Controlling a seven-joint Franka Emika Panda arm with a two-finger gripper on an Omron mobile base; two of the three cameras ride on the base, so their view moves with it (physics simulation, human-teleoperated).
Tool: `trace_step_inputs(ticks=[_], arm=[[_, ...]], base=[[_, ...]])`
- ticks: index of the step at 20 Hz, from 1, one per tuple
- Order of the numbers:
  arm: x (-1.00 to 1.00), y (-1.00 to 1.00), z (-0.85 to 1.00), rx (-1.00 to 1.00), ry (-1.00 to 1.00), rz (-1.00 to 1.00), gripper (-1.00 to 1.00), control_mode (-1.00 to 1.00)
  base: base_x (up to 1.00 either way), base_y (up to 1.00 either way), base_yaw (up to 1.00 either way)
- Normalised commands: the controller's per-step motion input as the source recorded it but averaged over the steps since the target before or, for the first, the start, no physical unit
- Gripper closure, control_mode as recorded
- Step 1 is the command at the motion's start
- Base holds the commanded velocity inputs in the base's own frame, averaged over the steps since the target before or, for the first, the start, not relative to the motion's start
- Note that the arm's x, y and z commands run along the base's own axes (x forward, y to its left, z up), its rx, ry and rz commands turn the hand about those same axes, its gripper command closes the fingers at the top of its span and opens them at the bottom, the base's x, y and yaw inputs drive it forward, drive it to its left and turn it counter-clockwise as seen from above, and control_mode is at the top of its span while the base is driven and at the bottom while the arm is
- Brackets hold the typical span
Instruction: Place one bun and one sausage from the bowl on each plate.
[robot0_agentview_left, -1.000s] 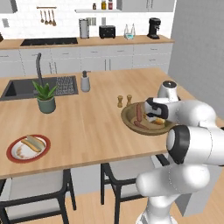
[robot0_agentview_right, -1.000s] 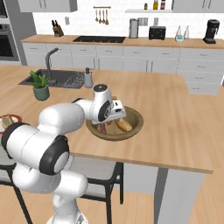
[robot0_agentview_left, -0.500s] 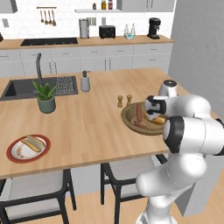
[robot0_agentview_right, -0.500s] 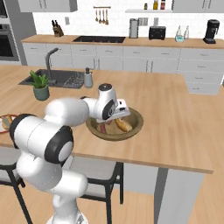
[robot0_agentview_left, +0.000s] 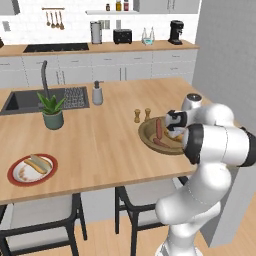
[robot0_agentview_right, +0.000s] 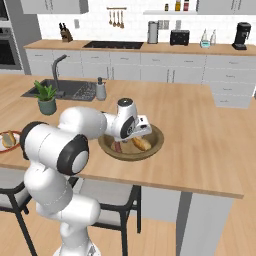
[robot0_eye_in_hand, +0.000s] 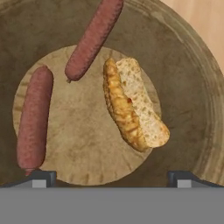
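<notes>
The bowl (robot0_agentview_left: 150, 135) sits near the right edge of the counter (robot0_agentview_left: 100, 145), toward its front. In it lie one bun (robot0_eye_in_hand: 133, 105) and two sausages, one (robot0_eye_in_hand: 94, 37) up the wall and one (robot0_eye_in_hand: 33, 118) on the flat bottom beside the bun. The tool (robot0_eye_in_hand: 109, 177) hangs over the bowl, its tips spread wide and gripping nothing, the bun between and beyond them. The arm's wrist covers part of the bowl in both base views. Two small shakers (robot0_agentview_left: 141, 115) stand just behind the bowl's left rim. A plate (robot0_agentview_left: 15, 177) with a bun already on it rests near the front left corner, well apart from the bowl. A potted plant (robot0_agentview_left: 52, 111) and a soap bottle (robot0_agentview_left: 97, 93) stand by the sink (robot0_agentview_left: 30, 100) at the back left. No writing can be read.
</notes>
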Motion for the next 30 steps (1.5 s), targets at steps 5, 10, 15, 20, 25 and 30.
trace_step_inputs(ticks=[5,10,15,20,25,30], arm=[[0.13,-0.01,-0.16,0.00,0.00,0.00,-1.00,-1.00],[0.15,0.00,-0.19,0.00,0.00,0.00,-1.00,-1.00],[0.14,0.00,-0.13,0.00,0.00,0.00,-1.00,-1.00],[0.12,0.00,-0.04,0.00,0.00,0.00,-1.00,-1.00],[0.11,0.00,-0.04,0.00,0.00,0.00,-1.00,-1.00],[0.13,0.00,-0.06,0.00,0.00,0.00,-1.00,-1.00]], base=[[0.00,0.00,0.00],[0.00,0.00,0.00],[0.00,0.00,0.00],[0.00,0.00,0.00],[0.00,0.00,0.00],[0.00,0.00,0.00]])
